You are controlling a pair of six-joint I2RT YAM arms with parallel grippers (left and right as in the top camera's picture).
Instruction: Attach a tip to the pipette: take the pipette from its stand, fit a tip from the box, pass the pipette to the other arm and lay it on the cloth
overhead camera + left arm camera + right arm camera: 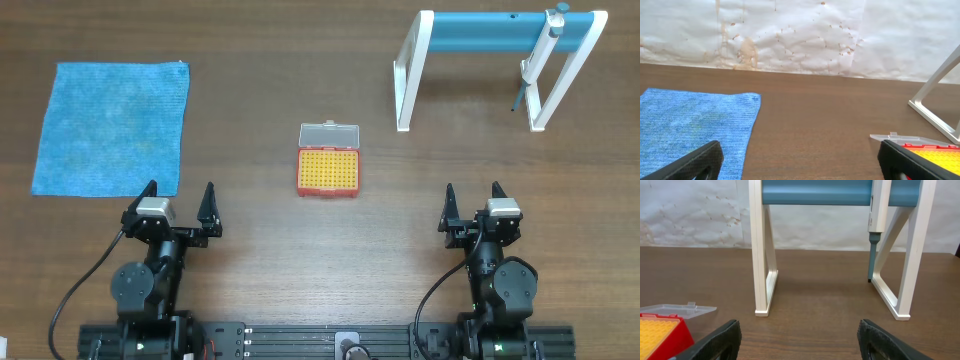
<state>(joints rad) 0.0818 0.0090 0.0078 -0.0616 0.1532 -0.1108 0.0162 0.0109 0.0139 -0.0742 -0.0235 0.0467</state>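
In the top view, the pipette (538,58) hangs at the upper right of the frame. It is hooked over the right end of the blue crossbar of a white-legged stand (470,27), with its slim lower shaft pointing down between the stand's right-hand legs. The right wrist view shows this shaft ending just above the brown wooden table (300,70), not touching it. The tip box (328,173) sits near the middle of the frame. It is a red box with a yellow tip rack, and its clear lid is folded back flat on the side away from the arms. The blue cloth (112,128) lies flat at the upper left, well apart from the box and the stand. The left gripper (180,196) sits at the lower left, just below the cloth's lower right corner, with its two black fingers spread wide and nothing between them. The right gripper (473,196) sits at the lower right, below the stand, its fingers likewise held wide apart and empty. Both grippers are level with each other, on either side of the tip box and a little below it.
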